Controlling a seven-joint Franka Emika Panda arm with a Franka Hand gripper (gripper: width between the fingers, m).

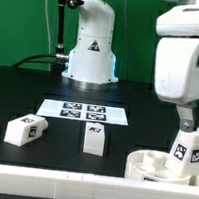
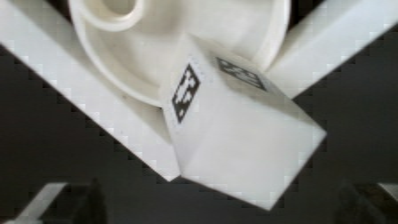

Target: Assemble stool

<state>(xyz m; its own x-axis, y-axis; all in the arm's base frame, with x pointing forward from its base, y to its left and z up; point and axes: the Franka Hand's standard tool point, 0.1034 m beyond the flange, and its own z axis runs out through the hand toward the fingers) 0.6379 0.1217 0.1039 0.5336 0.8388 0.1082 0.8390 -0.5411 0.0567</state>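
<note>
**A:** Any writing in the exterior view?

**B:** Nothing I can read. The robot base (image 1: 92,48) at the far side has a small triangular mark, too small to make out. The marker board (image 1: 84,112) shows 4 printed tags. The table (image 1: 18,93) is black, the wall (image 1: 27,18) is green, and a white rail (image 1: 68,177) runs along the near edge.

**A:** And the stool?

**B:** White plastic with black-and-white square tags. The left leg (image 1: 25,129) lies at the exterior view's left, and the middle leg (image 1: 94,139) lies just nearer than the marker board. The round seat (image 1: 152,166) is at the near right, with the third leg (image 1: 188,151) upright at it (the gripper (image 1: 186,122) directly above).

**A:** The wrist view?

**B:** It shows the seat's (image 2: 169,60) rim, with white bars (image 2: 45,60) slanting on both sides. The third leg (image 2: 249,140) shows 2 tags. The gripper (image 2: 222,204) is spread wide, its fingers (image 2: 54,200) dark blurs clear of the leg.
</note>
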